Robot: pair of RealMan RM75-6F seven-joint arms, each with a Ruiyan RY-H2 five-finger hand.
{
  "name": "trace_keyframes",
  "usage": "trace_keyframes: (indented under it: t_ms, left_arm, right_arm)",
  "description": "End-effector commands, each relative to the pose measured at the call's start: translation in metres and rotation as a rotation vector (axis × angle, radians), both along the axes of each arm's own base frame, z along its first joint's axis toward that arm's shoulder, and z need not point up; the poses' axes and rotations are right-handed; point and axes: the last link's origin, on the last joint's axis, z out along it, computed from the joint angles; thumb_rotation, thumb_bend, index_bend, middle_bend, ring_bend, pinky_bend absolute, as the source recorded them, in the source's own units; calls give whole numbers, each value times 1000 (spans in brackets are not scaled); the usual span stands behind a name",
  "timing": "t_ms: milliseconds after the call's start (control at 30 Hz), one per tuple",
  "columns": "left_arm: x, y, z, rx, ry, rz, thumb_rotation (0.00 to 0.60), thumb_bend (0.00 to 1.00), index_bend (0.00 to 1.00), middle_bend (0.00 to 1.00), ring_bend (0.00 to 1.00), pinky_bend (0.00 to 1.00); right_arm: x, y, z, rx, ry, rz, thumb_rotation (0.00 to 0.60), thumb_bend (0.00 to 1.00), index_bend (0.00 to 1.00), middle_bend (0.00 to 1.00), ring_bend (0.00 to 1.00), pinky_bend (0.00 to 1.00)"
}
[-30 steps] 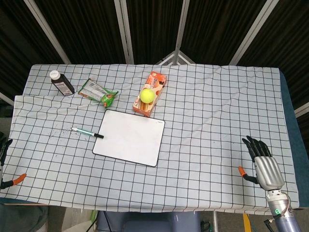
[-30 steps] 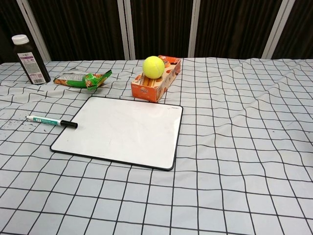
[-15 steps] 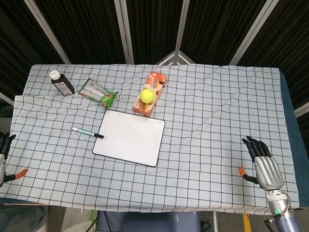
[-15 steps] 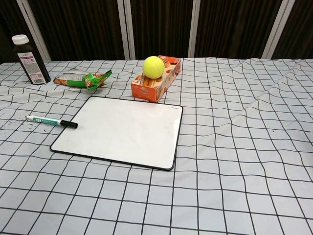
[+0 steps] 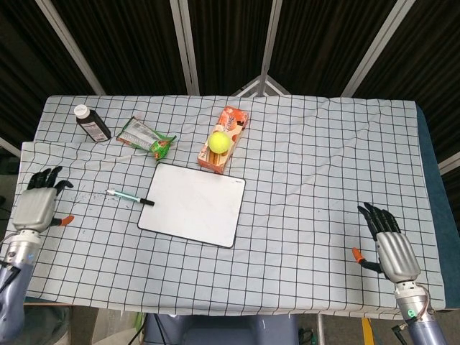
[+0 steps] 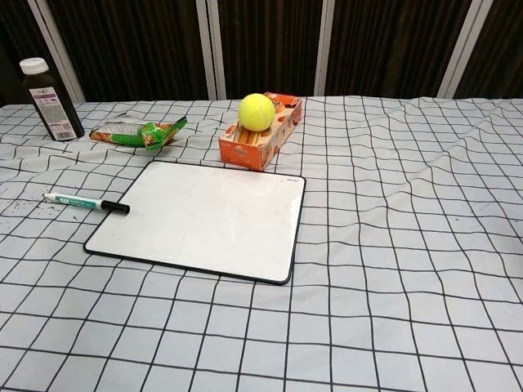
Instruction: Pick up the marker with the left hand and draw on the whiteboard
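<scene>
The left hand [image 5: 34, 205] is hovering at the left edge of the head view, over the checked cloth of the worktop [image 5: 316, 165], fingers spread apart and holding nothing. The marker [image 5: 130, 197] is lying flat on the cloth left of centre, well clear of that hand, its black cap touching the left edge of the whiteboard [image 5: 192, 204]. The whiteboard is sitting flat in the middle of the frame, its surface showing blank white. Down in the lower right corner the right hand [image 5: 388, 242] is hovering near the worktop's front edge, fingers splayed, nothing in it. Neither hand is showing in the chest view. Along the upper part of the frame, a yellow-green ball [image 5: 219, 141] is perching on top of an orange box [image 5: 226, 129] just above the whiteboard. To the left of that a green snack packet [image 5: 144, 136] is lying on the cloth, and a dark bottle [image 5: 92, 123] with a white cap is standing at the upper left
</scene>
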Motion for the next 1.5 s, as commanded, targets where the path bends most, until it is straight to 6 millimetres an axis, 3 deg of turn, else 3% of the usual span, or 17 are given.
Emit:
trace_keyframes:
  t_ms: [33,367,700,1067,1333,1500]
  left_arm:
    - [9,23,-21,-38,33,-10,600,309,405,76,0,38]
    - [27,54,-73,-97,85,-18,600,335,448,90,0,38]
    - [45,69,-106,-133,83,-39,600,364,457,96,0,38]
    - [55,72,-125,-167,70,-47,600,402,481,98,0,38]
    - [58,70,-128,-160,34,-53,600,485,668,164,16,48]
    - [61,68,-122,-133,-14,-63,600,501,723,200,31,63]
  right_arm:
    - [0,0,0,2,-3,0,600,327,0,0,0,0]
    - [0,0,0,12,-19,-1,600,326,0,0,0,0]
    - [0,-1,1,16,-30,-4,600,327,0,0,0,0]
    - [0,-1,1,19,-38,-8,600,327,0,0,0,0]
    - [0,-1,1,18,-41,-11,600,327,0,0,0,0]
    - [0,-1,1,18,-39,-9,600,327,0,0,0,0]
